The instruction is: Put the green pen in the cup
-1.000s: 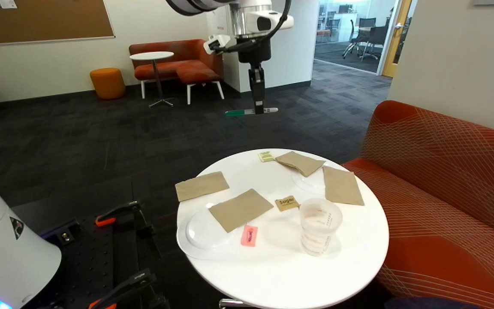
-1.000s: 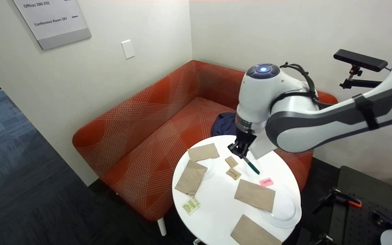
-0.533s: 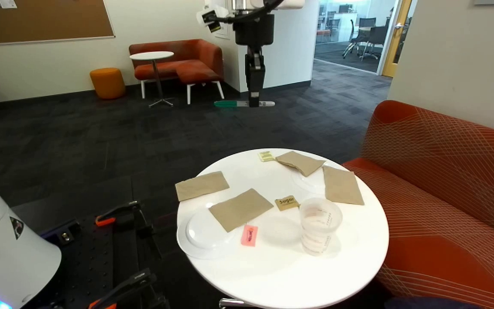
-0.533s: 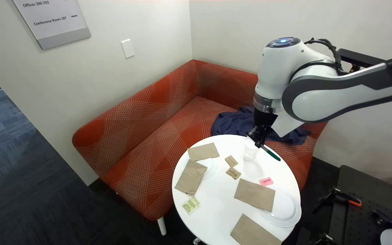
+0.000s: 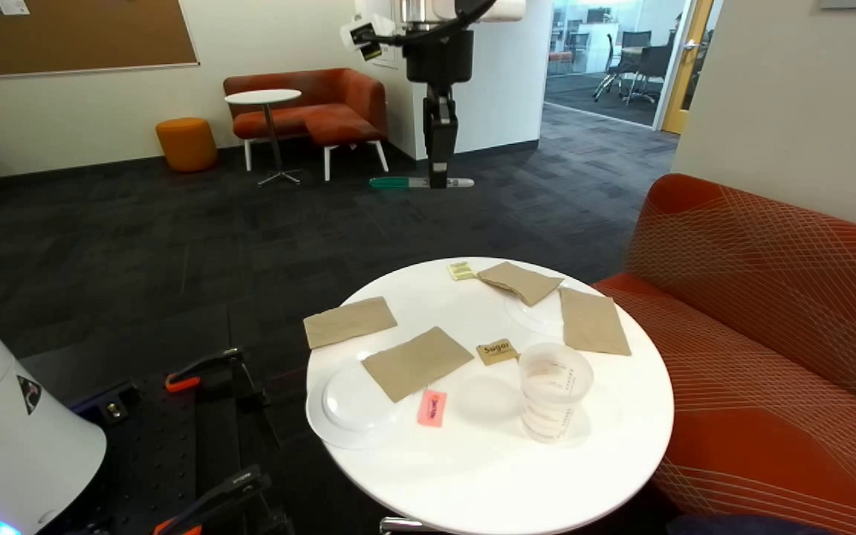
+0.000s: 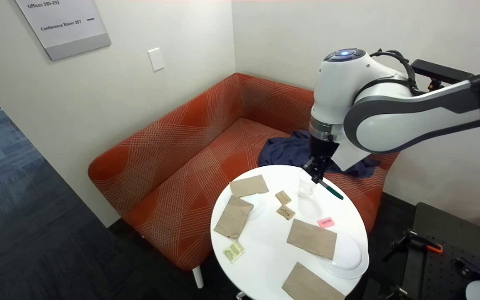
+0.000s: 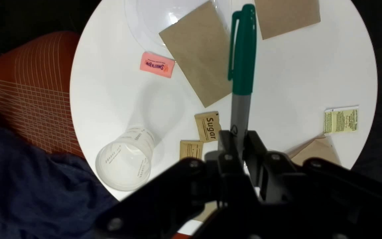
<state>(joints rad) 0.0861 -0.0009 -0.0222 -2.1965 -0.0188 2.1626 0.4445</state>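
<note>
The green pen (image 7: 245, 49) has a green cap and a grey-white barrel. My gripper (image 7: 238, 141) is shut on its barrel in the wrist view, with the cap pointing away from the jaws. In an exterior view the pen (image 5: 391, 182) lies level across the fingertips (image 5: 438, 182), high above the table. The pen (image 6: 332, 191) also shows in an exterior view. The clear cup (image 5: 556, 394) stands upright on the table, its mouth up. It shows at lower left in the wrist view (image 7: 124, 162) and faintly beside the gripper in an exterior view (image 6: 306, 188). The pen is apart from the cup.
The round white table (image 5: 487, 475) bears brown paper pieces (image 5: 417, 364), a clear lid-like plate (image 5: 357, 401), a pink packet (image 5: 432, 408), sugar packets (image 7: 208, 126) and a yellow packet (image 7: 341, 120). A red couch (image 6: 190, 179) with dark blue cloth (image 6: 286, 151) borders the table.
The arm with the pen rose and shifted, up and right in an exterior view, uncovering the cup there. In the last half second it sank very slightly. The cup has not moved.
</note>
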